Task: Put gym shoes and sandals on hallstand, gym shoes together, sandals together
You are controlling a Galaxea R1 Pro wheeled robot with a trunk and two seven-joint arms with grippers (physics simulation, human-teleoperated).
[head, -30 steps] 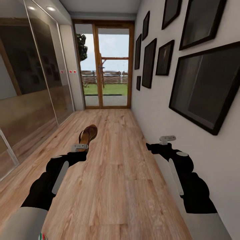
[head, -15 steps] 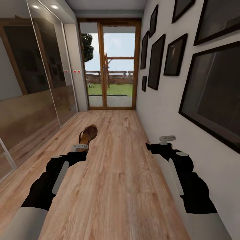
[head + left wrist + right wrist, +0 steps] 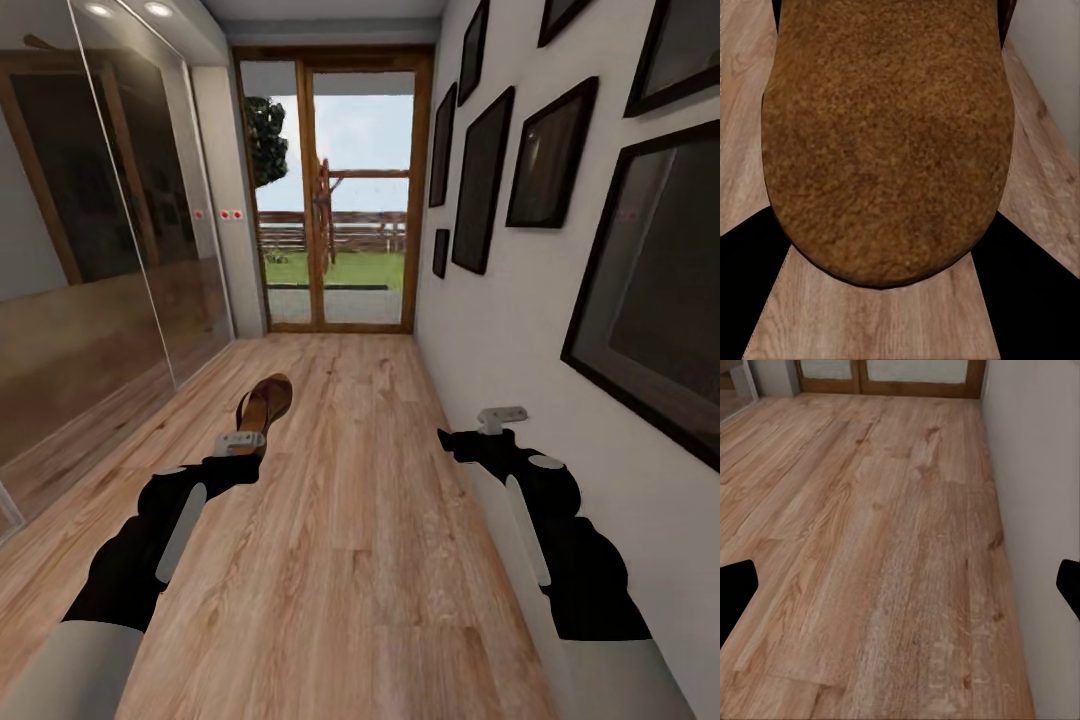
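One dark brown sandal (image 3: 266, 403) with a tan footbed hangs above the corridor floor (image 3: 360, 520), toe pointing away from me, with my left gripper (image 3: 243, 441) shut on its near end. Seen from the left wrist, the sandal's brown sole (image 3: 889, 142) covers most of the picture, with the black fingers (image 3: 750, 285) on either side of it. My right gripper (image 3: 452, 441) hovers close to the right-hand wall. It is open, its two fingertips (image 3: 735, 594) stand wide apart over bare planks with nothing between them. The gym shoes and the hallstand are out of view.
A narrow corridor runs ahead to a glazed wooden door (image 3: 335, 195). Mirrored wardrobe doors (image 3: 90, 260) line the left side. The white right wall (image 3: 500, 350) carries several black picture frames (image 3: 478, 180) and lies very near my right arm.
The whole picture has shifted, door and frames sliding rightward, so the camera has turned. Both arms hold the same pose and the sandal stays in the left gripper.
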